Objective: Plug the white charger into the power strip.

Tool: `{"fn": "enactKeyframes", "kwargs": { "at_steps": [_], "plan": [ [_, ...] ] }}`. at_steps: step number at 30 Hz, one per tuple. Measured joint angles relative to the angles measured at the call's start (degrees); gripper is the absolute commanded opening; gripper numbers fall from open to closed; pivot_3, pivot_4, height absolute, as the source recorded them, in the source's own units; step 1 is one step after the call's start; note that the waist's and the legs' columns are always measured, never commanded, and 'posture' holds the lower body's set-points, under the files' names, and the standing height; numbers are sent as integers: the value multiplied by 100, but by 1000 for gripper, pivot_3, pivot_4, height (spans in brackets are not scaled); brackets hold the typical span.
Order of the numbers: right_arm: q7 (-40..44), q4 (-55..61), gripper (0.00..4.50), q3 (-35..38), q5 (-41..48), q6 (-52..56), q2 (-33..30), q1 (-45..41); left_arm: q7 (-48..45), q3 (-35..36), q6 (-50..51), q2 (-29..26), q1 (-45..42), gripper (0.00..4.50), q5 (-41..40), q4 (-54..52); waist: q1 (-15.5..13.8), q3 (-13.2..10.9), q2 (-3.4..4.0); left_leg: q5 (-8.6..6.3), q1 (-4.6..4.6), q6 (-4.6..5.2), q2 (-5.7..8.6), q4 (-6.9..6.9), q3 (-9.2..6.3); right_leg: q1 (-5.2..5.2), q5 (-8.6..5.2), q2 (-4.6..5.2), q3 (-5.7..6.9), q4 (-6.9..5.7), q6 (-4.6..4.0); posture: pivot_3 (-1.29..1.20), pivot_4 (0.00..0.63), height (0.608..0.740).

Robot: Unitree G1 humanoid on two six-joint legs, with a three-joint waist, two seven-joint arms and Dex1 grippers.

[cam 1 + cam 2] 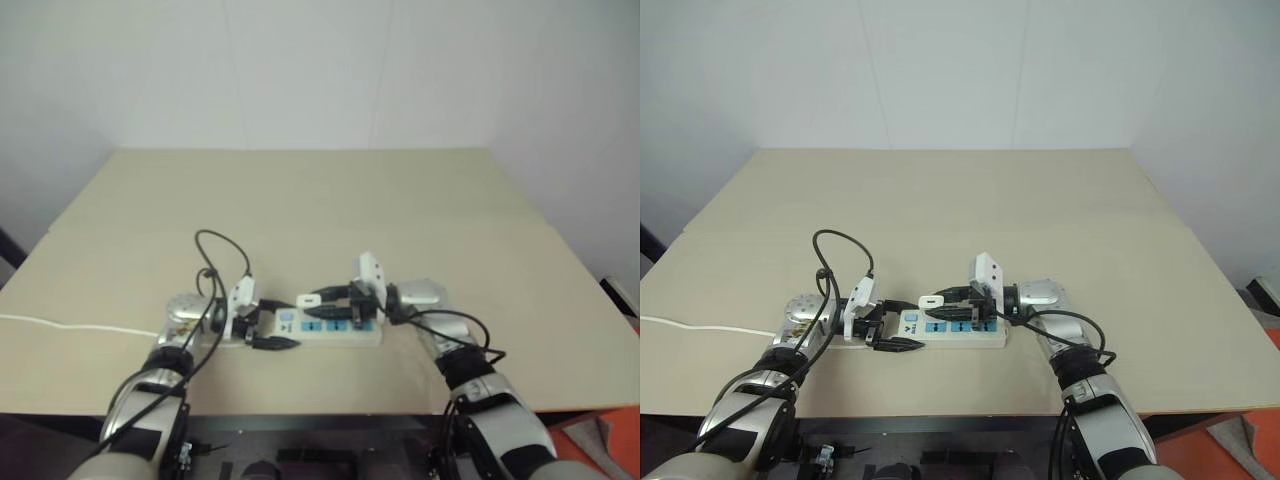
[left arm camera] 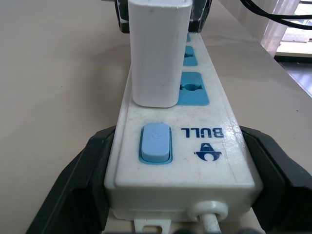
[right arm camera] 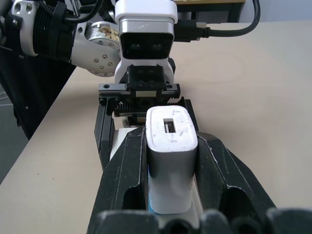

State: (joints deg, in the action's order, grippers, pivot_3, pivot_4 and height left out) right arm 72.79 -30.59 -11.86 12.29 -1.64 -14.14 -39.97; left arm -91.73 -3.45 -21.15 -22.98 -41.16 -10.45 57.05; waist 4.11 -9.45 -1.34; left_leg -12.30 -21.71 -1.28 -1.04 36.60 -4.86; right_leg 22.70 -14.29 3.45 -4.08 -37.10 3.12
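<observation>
The power strip point(image 1: 335, 331), a long white bar with blue sockets, lies on the table near its front edge. My left gripper point(image 1: 272, 322) is shut on its switch end, with a black finger point(image 2: 80, 183) pressed to each long side. The white charger point(image 3: 171, 161) is a small rounded block held between the fingers of my right gripper point(image 3: 171, 141), which is shut on it. The white charger point(image 2: 158, 53) stands over the strip's top face just past the blue switch point(image 2: 156, 143). I cannot tell whether its prongs are in a socket.
A thin white cord point(image 1: 70, 325) runs off from the strip to the table's left edge. Black cables point(image 1: 222, 250) loop up over my left wrist. The tan table point(image 1: 300, 200) stretches back to a white wall.
</observation>
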Motion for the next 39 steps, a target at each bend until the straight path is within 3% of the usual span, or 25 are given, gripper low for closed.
{"fn": "enactKeyframes", "kwargs": {
  "at_steps": [6,28,38,39],
  "plan": [
    [65,-113,1131,-24,1,411,-10,-195,9,2,1,0,17,3292,3,1,5,0,0,0,15,0,-2,0,0,-14,-1,-1,0,2,0,0,150,740],
    [-75,-39,1131,-76,-23,-3,-15,-2,35,4,-11,-2,36,3292,12,6,7,3,-1,-1,41,0,-2,-11,2,-37,-3,-2,-1,8,1,0,150,740],
    [-172,-186,4386,-173,-243,20,-31,28,42,5,-33,5,35,3292,5,4,-6,4,-5,-1,40,0,-2,-12,2,-37,-4,-1,-1,10,1,0,150,740],
    [-170,-186,4450,-172,-243,22,-30,27,42,4,-32,5,35,3292,5,4,-6,4,-5,-1,40,0,-2,-12,2,-37,-4,-1,-1,10,1,0,150,740]
  ]
}}
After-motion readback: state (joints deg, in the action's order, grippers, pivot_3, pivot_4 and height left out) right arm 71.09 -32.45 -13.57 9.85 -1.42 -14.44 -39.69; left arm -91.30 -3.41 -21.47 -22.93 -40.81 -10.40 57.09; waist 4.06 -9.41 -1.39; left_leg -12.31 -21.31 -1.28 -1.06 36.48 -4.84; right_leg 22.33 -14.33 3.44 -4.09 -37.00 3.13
